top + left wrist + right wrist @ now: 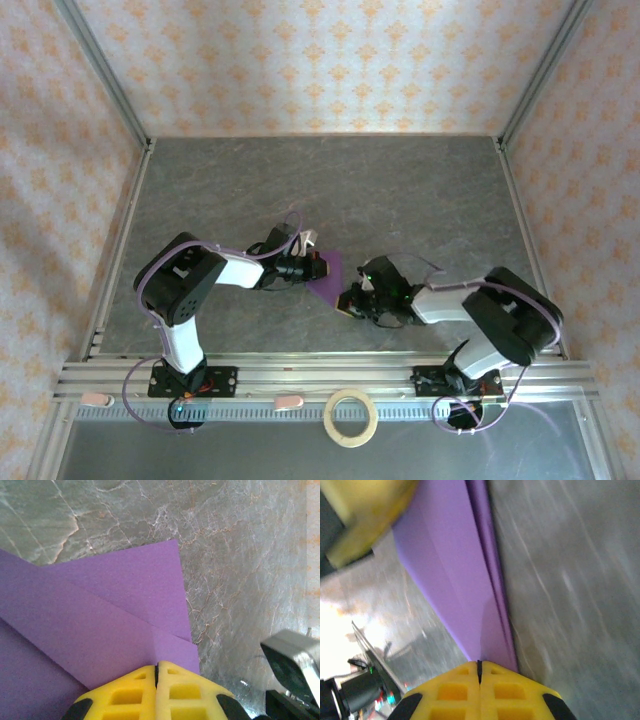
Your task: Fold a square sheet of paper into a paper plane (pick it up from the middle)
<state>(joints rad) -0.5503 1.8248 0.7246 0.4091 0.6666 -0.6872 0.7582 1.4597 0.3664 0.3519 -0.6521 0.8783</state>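
On open tabletop point(400, 190), crisp-edged paper point(335, 274)

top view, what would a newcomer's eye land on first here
The purple paper stands out in the middle of the grey table, partly folded, its layered creases plain in the left wrist view. Both arms reach in to it, with the left hand and the right hand each shut on an edge of it. A tan tape ring lies apart at the near edge, between the arm bases.
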